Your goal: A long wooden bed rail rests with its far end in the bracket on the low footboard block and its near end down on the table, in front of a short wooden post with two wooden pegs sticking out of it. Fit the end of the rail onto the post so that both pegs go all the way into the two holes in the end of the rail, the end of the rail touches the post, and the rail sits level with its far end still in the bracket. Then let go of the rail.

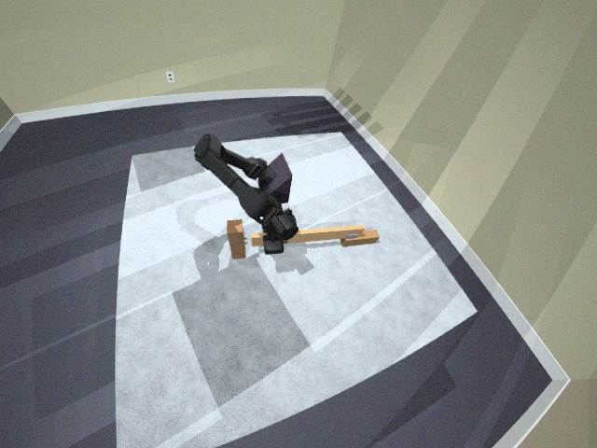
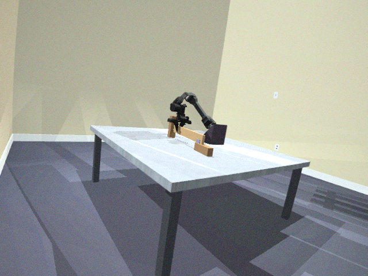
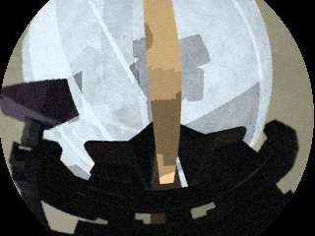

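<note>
I am in a plain room of no telling kind. My landmark is the pale, dark-legged surface (image 1: 366,270) (image 2: 190,160) (image 3: 217,29). Below it spreads a blue-grey floor (image 1: 62,231) (image 2: 98,237); around it, beyond that floor, stand beige walls (image 1: 192,38) (image 2: 118,59) with white baseboards (image 1: 168,99) (image 2: 53,137). Behind it, one wall bears a white power outlet (image 1: 170,77) (image 2: 276,146).
</note>
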